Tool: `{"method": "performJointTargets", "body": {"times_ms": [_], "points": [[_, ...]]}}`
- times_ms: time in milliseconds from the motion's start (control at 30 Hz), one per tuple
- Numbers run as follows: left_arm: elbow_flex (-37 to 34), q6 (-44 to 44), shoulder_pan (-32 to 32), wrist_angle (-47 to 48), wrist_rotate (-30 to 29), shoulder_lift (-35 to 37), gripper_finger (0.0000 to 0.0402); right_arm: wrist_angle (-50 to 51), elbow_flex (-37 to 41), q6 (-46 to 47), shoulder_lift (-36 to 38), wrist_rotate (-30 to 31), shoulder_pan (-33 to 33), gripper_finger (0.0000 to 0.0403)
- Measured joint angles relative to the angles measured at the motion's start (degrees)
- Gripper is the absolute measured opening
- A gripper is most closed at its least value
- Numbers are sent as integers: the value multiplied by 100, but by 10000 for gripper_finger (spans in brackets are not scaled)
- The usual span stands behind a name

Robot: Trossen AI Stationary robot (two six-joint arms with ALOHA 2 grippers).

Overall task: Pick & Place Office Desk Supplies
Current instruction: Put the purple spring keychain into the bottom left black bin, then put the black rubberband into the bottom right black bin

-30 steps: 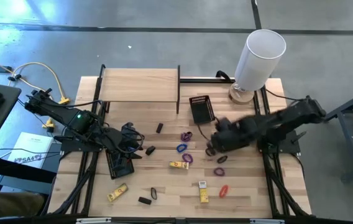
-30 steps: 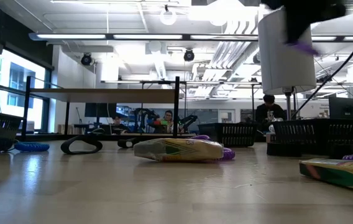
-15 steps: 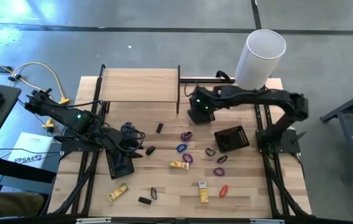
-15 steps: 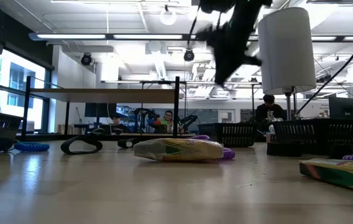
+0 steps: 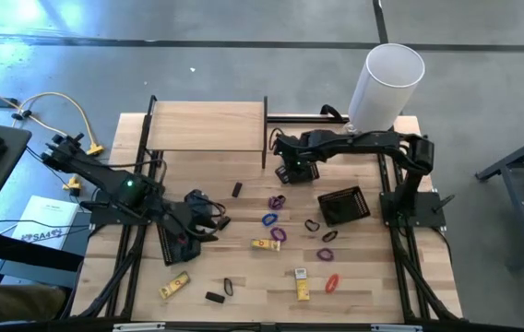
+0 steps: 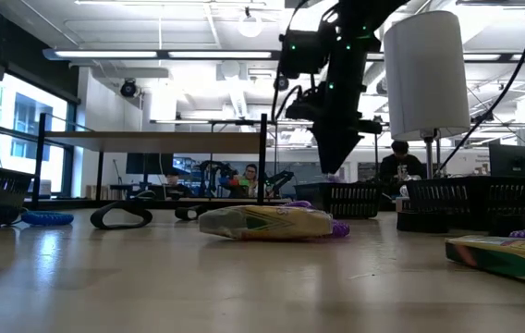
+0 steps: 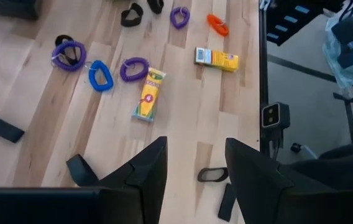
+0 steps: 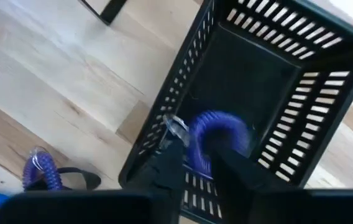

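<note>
Right gripper: poised over the black mesh tray at the far side of the table, fingers slightly parted, with a purple coil loop at their tips; whether the coil is pinched or already let go I cannot tell. It hangs above the tray's floor, which suggests a drop-off into this bin.
Tray position: in the high view the same tray sits beside the base of the tall white cylinder, mostly covered by the right arm.
Left gripper: fingers apart and holding nothing, hovering high over the near-left part of the table by a second mesh tray; it looks to be waiting.
Supplies left on the table: purple loops, a blue loop, a red loop, yellow packets, small black blocks, scattered apart between the arms.
Third tray: lies right of centre, near the loops.
Judgement: sorting is early; most items are not yet binned.
</note>
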State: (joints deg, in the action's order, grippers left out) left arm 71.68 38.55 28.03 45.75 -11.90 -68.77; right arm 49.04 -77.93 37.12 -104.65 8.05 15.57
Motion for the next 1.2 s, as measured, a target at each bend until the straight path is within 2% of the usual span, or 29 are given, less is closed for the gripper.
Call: {"method": "performJointTargets", "body": {"times_ms": [200,400,567,667,733,933,1200], "points": [[0,127,-20,-207,-65,-48,156,49,-2,-137,447,203,35,134],[0,194,-31,-114,-385,-48,156,179,-1,-271,1201,182,-72,141],[0,514,-237,987,-827,-239,156,188,-4,-426,1868,-625,-431,141],[-72,814,-435,1553,-942,-513,156,225,-4,-414,2129,-702,-832,141],[-276,827,-532,1557,-771,-697,156,216,-4,-407,2226,-622,-1141,142],[-723,400,-871,1067,279,-1251,156,202,-2,-236,2221,-137,-1989,142],[-719,590,-1500,1076,554,-1583,156,-125,-2,-222,2066,125,-2525,142]]}}
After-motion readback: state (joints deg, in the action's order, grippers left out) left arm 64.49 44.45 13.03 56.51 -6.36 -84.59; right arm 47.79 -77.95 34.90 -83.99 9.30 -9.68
